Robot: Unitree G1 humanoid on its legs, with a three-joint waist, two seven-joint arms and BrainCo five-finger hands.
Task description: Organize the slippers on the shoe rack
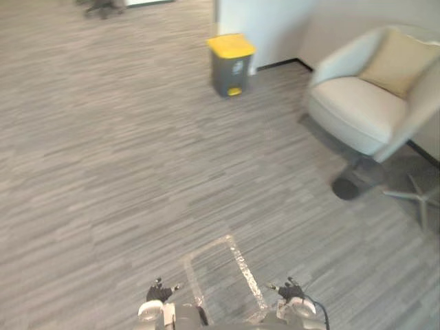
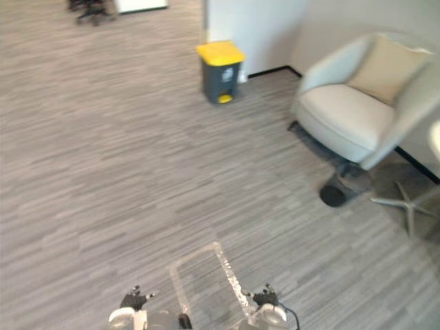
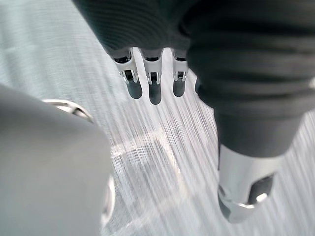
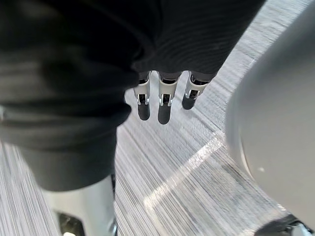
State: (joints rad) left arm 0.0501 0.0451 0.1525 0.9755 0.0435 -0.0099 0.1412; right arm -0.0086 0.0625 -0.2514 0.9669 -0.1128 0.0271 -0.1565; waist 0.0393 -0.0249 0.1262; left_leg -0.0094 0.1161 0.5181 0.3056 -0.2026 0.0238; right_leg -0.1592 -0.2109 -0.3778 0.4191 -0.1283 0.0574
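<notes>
Left wrist view: the left robot hand (image 3: 154, 92) hangs with fingers straight and loose, holding nothing, over the grey striped floor (image 1: 103, 172). The right robot hand (image 4: 165, 107) hangs the same way, relaxed and holding nothing. From the head, both sit low at the near edge, either side of a clear tape rectangle (image 1: 245, 269) on the floor. Broad open floor lies ahead. Well beyond stand a yellow-lidded bin (image 1: 232, 63) near the wall and, to the right, a pale armchair (image 1: 357, 110) with a cushion (image 1: 402, 60).

left hand (image 3: 154, 91): straight-fingered, over grey floor (image 1: 137, 172) | right hand (image 4: 164, 105): straight-fingered, over the same floor
</notes>
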